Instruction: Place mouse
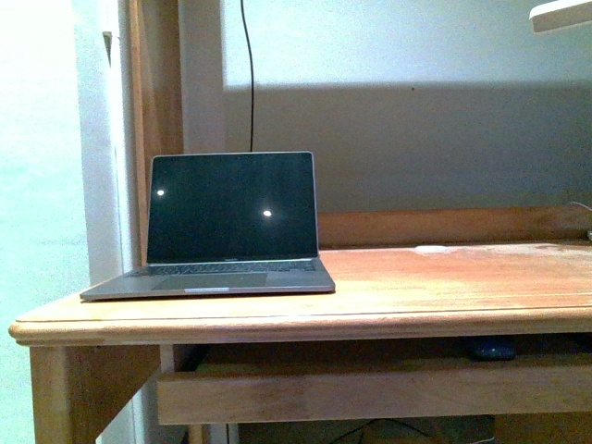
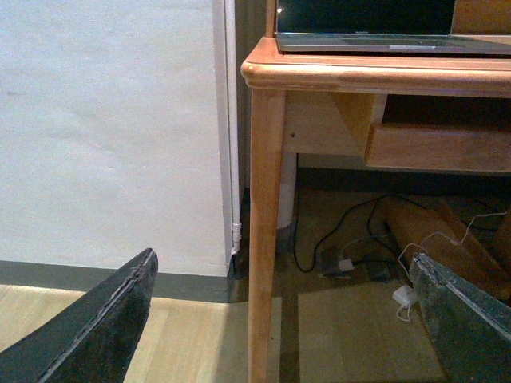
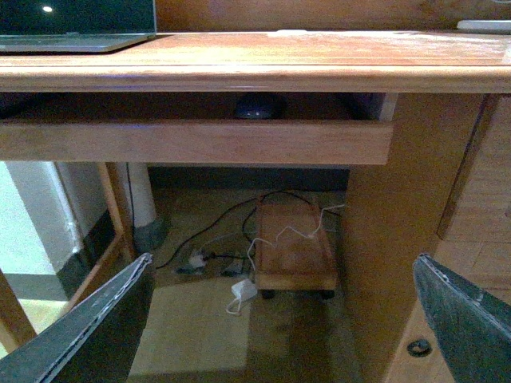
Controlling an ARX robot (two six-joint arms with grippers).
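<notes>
Mouse [image 3: 257, 106] — dark dome in tray [image 3: 192, 142] under desk [image 3: 319, 60].

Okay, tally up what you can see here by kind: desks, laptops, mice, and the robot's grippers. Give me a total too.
Desks: 1, the desk
Laptops: 1, the laptop, open on the desk
Mice: 1, the mouse, tucked under the desk's top
Grippers: 2, the left gripper and the right gripper, both open and empty
Total: 5
</notes>
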